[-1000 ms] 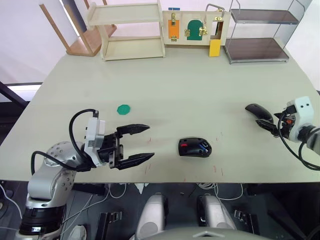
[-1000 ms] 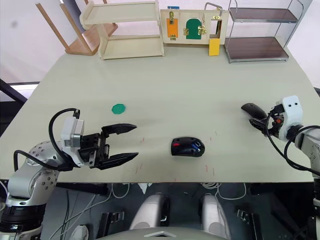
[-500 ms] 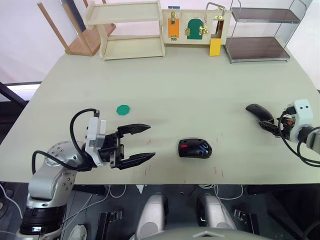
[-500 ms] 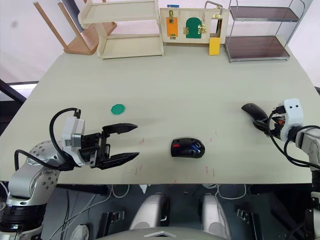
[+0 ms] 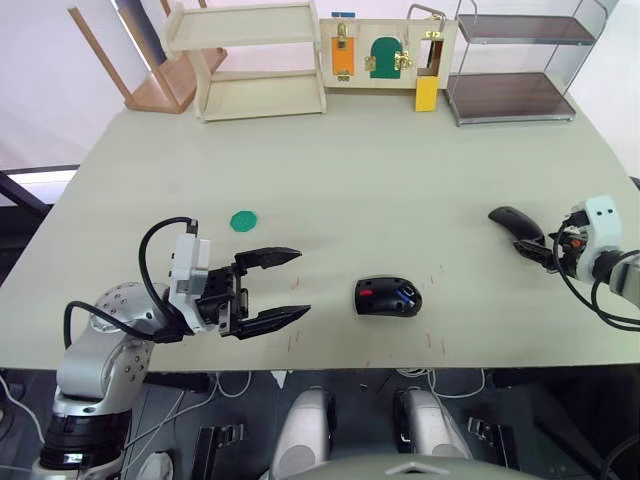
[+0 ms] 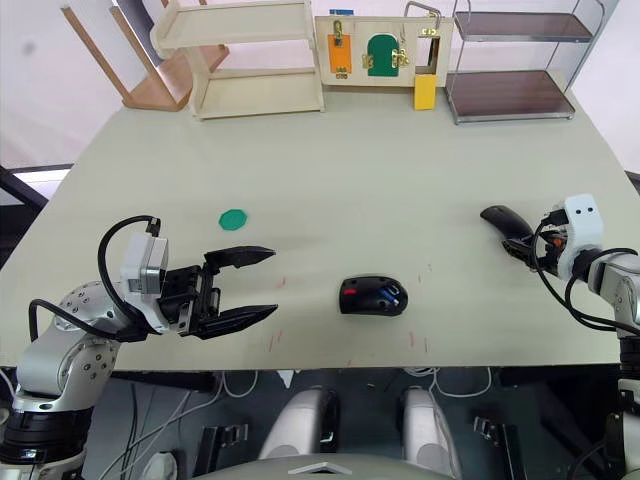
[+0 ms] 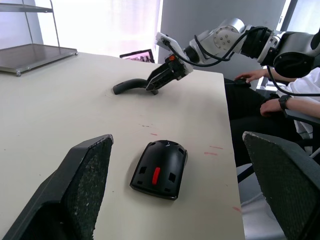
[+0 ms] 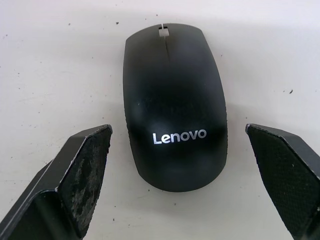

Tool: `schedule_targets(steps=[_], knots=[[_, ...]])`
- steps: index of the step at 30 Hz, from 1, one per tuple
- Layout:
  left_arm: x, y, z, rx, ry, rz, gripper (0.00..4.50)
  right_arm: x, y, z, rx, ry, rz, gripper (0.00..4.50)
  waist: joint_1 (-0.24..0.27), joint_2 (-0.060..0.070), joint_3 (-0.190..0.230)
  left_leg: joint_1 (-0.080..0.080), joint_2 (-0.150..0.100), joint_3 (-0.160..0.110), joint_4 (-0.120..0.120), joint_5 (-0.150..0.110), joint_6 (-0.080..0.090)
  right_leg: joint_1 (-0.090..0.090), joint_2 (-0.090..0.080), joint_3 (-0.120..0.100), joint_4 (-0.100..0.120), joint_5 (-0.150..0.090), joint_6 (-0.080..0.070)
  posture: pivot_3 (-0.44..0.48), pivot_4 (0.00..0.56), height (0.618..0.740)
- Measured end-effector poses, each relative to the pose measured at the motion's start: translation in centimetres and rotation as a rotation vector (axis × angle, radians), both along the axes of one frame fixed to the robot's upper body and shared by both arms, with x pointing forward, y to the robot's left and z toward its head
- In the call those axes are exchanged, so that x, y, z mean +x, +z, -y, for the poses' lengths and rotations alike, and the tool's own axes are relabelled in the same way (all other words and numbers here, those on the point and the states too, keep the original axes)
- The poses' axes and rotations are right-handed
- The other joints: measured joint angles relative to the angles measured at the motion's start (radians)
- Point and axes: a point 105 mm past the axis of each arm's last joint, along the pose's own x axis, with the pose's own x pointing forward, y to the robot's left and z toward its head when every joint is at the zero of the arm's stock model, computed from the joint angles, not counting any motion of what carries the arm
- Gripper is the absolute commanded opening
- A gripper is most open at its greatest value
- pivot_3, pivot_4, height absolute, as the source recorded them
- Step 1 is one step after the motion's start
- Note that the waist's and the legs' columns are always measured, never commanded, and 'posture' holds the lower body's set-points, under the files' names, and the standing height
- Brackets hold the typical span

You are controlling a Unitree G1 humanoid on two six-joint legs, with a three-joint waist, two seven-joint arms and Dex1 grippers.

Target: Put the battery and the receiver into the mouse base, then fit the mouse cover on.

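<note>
Mouse base: near table edge, centre; something blue inside, probably the battery.
Mouse cover: far right, between the right claw's spread fingers.
Left claw: spread, left of base.

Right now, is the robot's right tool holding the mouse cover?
No, the right tool is open, its fingers either side of the mouse cover lying on the table.

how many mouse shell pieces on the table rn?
2: the mouse base near the table's front edge, centre; the mouse cover lying far right, between the right gripper's open fingers.
</note>
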Motion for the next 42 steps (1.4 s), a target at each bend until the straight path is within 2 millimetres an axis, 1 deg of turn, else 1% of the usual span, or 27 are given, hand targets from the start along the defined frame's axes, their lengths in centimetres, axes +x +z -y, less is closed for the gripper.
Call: schedule_targets(steps=[8, 16, 21, 26, 31, 36, 42], knots=[[0.0, 0.0, 0.0, -0.002, -0.001, 0.002, 4.43, 0.0, 0.1, -0.2, -0.001, 0.030, 0.009, 4.50, -0.001, 0.000, 0.000, 0.000, 0.000, 0.000, 0.000, 0.000, 0.000, 0.000, 0.000, 0.000, 0.000, 0.000, 0.000, 0.000, 0.150, 0.740], [-0.1, -0.1, 0.2, -0.007, -0.009, 0.000, 4.43, -0.5, -0.6, -0.3, 0.019, 0.052, -0.016, 4.50, -0.001, 0.000, 0.000, 0.000, 0.000, 0.000, 0.000, 0.000, 0.000, 0.000, 0.000, 0.000, 0.000, 0.001, 0.001, 0.000, 0.150, 0.740], [-0.1, -0.2, 0.3, -0.008, -0.013, 0.006, 4.43, -0.3, -1.2, 0.5, 0.037, 0.027, -0.027, 4.50, -0.001, 0.000, 0.000, 0.000, 0.000, 0.000, 0.000, 0.000, 0.000, 0.000, 0.000, 0.000, 0.000, 0.001, 0.001, 0.000, 0.150, 0.740], [-0.1, -0.2, 0.3, -0.008, -0.013, 0.006, 4.43, 0.5, -0.6, 0.7, 0.050, 0.027, 0.006, 4.50, -0.002, 0.000, 0.000, 0.000, 0.000, 0.000, 0.000, 0.000, 0.000, 0.000, 0.000, 0.000, 0.000, 0.001, 0.002, 0.000, 0.150, 0.740], [0.0, -0.2, 0.2, -0.009, -0.011, 0.004, 4.43, 0.7, -0.9, 1.1, 0.060, 0.022, 0.016, 4.50, -0.001, 0.000, 0.000, 0.000, 0.000, 0.000, 0.000, 0.000, 0.000, 0.000, 0.000, 0.000, 0.000, 0.001, 0.002, 0.000, 0.150, 0.740], [-0.1, -0.2, 0.2, -0.009, -0.014, 0.005, 4.43, 0.6, -1.3, 1.0, 0.060, 0.039, 0.007, 4.50, -0.002, 0.000, 0.000, 0.000, 0.000, 0.001, 0.000, 0.000, 0.000, 0.000, 0.000, 0.000, 0.000, 0.001, 0.002, 0.000, 0.150, 0.740], [-0.1, -0.3, 0.2, -0.009, -0.016, 0.005, 4.43, 0.6, -1.2, 1.0, 0.050, 0.050, 0.012, 4.50, -0.002, 0.000, 0.000, 0.000, 0.000, 0.001, 0.000, 0.000, 0.000, 0.000, 0.000, 0.001, 0.000, 0.002, 0.002, 0.000, 0.150, 0.740]])
